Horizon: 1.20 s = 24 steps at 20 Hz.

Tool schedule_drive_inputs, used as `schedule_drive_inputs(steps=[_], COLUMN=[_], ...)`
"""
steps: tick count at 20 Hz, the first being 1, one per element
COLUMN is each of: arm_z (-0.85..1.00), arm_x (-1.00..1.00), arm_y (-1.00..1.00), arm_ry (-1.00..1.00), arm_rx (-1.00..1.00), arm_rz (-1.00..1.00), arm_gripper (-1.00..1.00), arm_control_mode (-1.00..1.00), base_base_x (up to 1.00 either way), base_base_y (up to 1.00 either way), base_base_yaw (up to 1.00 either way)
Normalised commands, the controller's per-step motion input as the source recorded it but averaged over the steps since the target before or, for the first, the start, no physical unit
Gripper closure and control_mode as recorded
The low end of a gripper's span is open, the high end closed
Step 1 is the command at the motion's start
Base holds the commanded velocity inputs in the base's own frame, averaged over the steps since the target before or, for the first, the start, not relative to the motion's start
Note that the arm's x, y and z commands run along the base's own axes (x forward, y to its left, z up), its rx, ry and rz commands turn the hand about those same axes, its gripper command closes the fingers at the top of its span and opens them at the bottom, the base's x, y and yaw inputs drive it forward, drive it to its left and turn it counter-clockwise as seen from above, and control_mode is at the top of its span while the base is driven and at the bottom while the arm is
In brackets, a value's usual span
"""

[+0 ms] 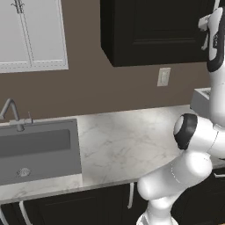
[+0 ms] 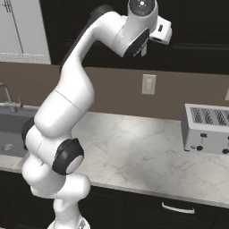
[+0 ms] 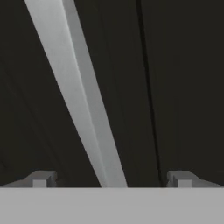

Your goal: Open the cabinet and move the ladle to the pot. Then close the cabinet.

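At the left edge of the left base view, the sink (image 1: pixel 39 149) and its faucet (image 1: pixel 11 112) are cut off by the frame. The black cabinet (image 1: pixel 154 30) fills the upper middle, doors closed, its right part hidden behind the arm. In the hand view the fingers (image 3: pixel 43 179) stand released, wide apart, either side of the silver handle (image 3: pixel 78 96) crossing the frame diagonally. On the counter (image 2: pixel 143 152), at the right edge, the toaster (image 2: pixel 208 129) is cropped. No writing is readable.

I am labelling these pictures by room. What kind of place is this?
A kitchen, rendered: a sink with faucet set in a marble counter, a toaster, and a black wall cabinet above.
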Motion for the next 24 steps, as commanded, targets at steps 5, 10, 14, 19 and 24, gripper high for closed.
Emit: schedule_drive_inputs(steps=[5, 10, 14, 19, 24], arm_z=[-0.06, -0.11, -0.11, -0.12, -0.08], arm_x=[0.21, 0.30, 0.38, 0.05, -0.52], arm_y=[0.02, 0.22, 0.36, 0.57, 0.93], arm_ry=[0.00, 0.00, 0.00, -0.04, -0.15], arm_rx=[0.05, 0.03, 0.01, 0.00, 0.00], arm_rz=[0.12, 0.16, 0.16, 0.12, 0.03], arm_gripper=[-1.00, -1.00, 1.00, 1.00, 1.00], arm_control_mode=[-1.00, -1.00, -1.00, -1.00, -1.00], base_base_x=[0.00, 0.00, 0.00, 0.00, 0.00], base_base_y=[0.00, 0.00, 0.00, 0.00, 0.00], base_base_yaw=[0.00, 0.00, 0.00, 0.00, 0.00])
